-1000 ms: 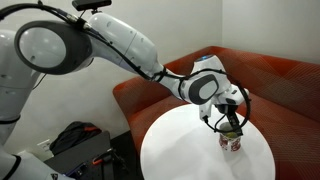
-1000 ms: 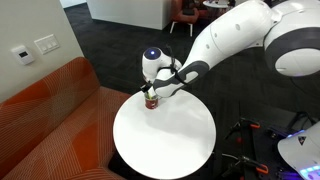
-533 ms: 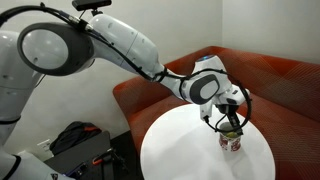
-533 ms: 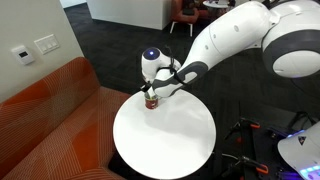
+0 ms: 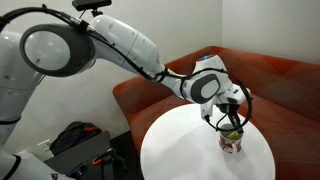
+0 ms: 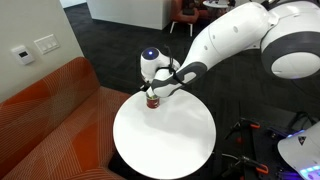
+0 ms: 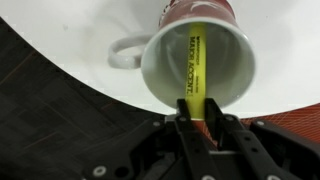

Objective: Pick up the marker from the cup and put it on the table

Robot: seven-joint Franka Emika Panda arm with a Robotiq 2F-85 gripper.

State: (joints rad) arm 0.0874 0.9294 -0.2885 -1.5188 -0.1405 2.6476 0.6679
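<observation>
Little has changed: the pincer (image 7: 199, 113) stays at the cup (image 7: 160, 62).
Its fingers sit narrow, pinching the top of the marker (image 7: 195, 55); lifting it out toward the desk (image 7: 60, 30) likely comes next.

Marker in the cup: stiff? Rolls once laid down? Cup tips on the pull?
The marker looks straight and thin, probably stiff and light. Its body seems round, so it may roll on the smooth table. It leans against the cup rim, so a sideways pull might tip the small cup.
</observation>
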